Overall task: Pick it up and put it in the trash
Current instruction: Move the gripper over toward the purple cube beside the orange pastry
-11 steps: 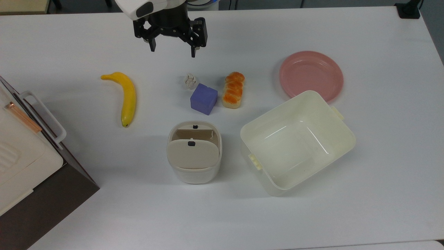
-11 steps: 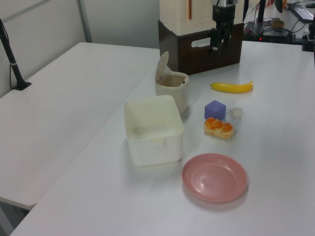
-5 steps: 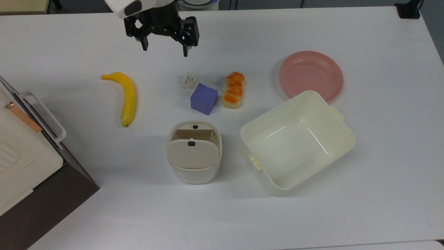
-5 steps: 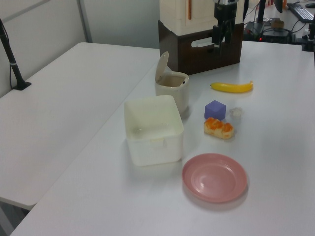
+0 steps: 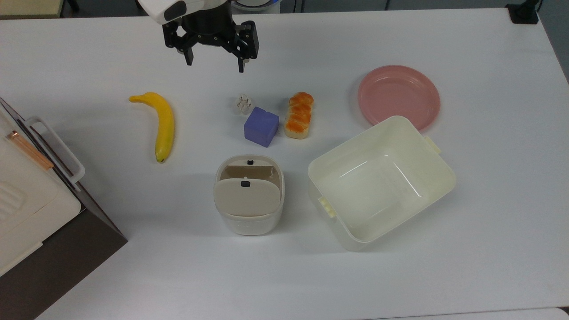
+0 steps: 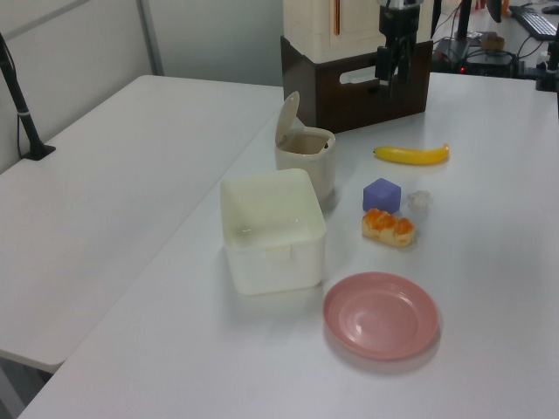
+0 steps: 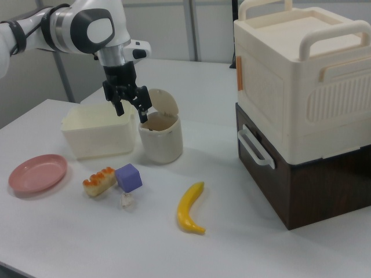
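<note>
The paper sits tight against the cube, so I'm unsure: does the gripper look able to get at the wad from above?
Probably yes. The gripper hangs open above the table, the paper wad lies uncovered, and only the purple cube crowds one side.

A white tabletop (image 6: 489, 288) adjoins a second white table (image 6: 96, 175); grey partition panels (image 6: 79, 44) with metal posts stand behind, evenly lit.

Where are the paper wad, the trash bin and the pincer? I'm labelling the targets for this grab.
paper wad (image 5: 243, 103): top view, middle of the crumpled ball.
trash bin (image 5: 247, 198): top view, on the beige swing lid.
pincer (image 5: 215, 62): top view, midway between the two black fingertips, which stand apart.
</note>
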Available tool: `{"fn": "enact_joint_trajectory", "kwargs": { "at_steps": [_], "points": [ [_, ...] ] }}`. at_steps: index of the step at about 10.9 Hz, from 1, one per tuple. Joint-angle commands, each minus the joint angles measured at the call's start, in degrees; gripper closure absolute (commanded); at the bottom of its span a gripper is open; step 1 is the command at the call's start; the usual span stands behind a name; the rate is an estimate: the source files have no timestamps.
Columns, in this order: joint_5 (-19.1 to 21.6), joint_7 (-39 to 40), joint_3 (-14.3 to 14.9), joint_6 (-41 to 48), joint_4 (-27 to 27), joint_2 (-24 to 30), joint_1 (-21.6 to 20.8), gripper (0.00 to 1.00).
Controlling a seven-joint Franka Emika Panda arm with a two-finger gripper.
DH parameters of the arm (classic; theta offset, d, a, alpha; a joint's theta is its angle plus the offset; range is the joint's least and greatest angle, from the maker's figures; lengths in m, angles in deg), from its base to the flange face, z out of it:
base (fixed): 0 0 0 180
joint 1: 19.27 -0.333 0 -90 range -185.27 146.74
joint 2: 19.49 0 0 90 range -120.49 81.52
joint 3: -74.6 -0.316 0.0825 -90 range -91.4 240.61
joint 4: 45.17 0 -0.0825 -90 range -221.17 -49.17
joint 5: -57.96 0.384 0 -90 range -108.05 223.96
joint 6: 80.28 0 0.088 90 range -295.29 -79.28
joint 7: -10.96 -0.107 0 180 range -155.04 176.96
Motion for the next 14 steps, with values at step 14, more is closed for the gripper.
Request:
{"fn": "enact_joint_trajectory", "kwargs": {
  "at_steps": [14],
  "points": [
    [1.11, -17.27, -16.75, -16.83, -25.7, 2.62, -0.29, 0.0]
  ]
}}
